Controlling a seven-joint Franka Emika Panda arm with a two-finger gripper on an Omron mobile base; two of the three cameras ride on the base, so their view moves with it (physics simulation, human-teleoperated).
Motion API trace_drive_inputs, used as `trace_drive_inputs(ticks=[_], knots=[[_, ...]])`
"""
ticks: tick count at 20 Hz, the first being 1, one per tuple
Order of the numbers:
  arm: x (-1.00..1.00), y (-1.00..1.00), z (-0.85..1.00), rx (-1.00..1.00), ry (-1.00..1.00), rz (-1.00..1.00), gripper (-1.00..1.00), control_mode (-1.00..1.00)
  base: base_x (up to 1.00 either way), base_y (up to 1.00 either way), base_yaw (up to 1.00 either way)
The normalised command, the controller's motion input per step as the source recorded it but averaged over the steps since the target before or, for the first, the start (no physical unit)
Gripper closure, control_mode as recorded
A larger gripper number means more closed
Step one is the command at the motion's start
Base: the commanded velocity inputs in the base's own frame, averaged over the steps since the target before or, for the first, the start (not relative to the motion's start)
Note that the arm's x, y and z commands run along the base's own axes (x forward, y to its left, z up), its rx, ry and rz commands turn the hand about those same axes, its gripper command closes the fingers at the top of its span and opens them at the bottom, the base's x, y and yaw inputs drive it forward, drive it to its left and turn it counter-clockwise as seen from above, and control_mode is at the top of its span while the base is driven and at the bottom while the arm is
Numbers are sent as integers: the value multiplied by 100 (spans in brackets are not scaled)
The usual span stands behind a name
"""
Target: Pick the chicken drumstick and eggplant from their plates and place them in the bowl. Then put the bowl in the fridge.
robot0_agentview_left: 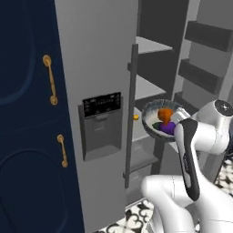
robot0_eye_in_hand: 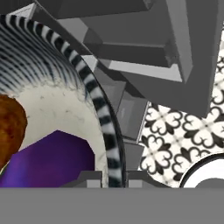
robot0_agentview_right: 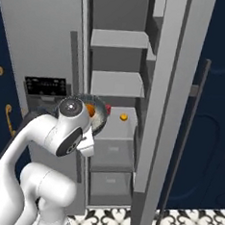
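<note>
Left base view: the fridge [robot0_agentview_left: 102,91] stands open, and the bowl [robot0_agentview_left: 160,119] hangs in the air just in front of its shelves, level with the middle shelf [robot0_agentview_left: 150,87]. Inside the bowl sit the chicken drumstick [robot0_agentview_left: 164,113] and, touching it on the lower side, the eggplant [robot0_agentview_left: 168,128]. The white arm comes up from below, its wrist tucked against the bowl's near rim. A small orange item [robot0_agentview_left: 135,117] rests on a fridge shelf just beside the bowl.

Right base view: the arm's round joint hides most of the bowl [robot0_agentview_right: 100,114]; just a sliver of striped rim and a spot of drumstick [robot0_agentview_right: 90,109] peek out, right at the mouth of the fridge [robot0_agentview_right: 116,86] compartment. Navy cabinets [robot0_agentview_right: 217,94] flank the fridge.

Hand view: we're right on the rim. The bowl's [robot0_eye_in_hand: 103,118] striped edge sweeps past, with the drumstick [robot0_eye_in_hand: 8,124] and the glossy eggplant [robot0_eye_in_hand: 52,157] lying on its pale inside, fridge shelving beyond. The gripper [robot0_eye_in_hand: 103,181] is clamped tight on that thin rim at the bottom edge.

Judgement: a rigid, hard bowl held by one edge wants to tip, and the loose, smooth food can roll, so keeping it level going onto the shelf matters.
</note>
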Motion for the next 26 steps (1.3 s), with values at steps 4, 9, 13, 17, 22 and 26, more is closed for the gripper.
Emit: trace_drive_inputs(ticks=[4,9,13,17,22,26], knots=[[0,0,0,0,0,0,100,100,90,-8,0],[0,0,0,0,0,0,100,100,26,-56,-2],[0,0,0,0,0,0,100,100,31,-24,-5],[18,0,0,0,0,-1,100,-100,7,0,0],[77,46,1,0,0,-13,100,-100,0,0,0],[75,2,0,1,0,-2,100,-100,0,0,0]])
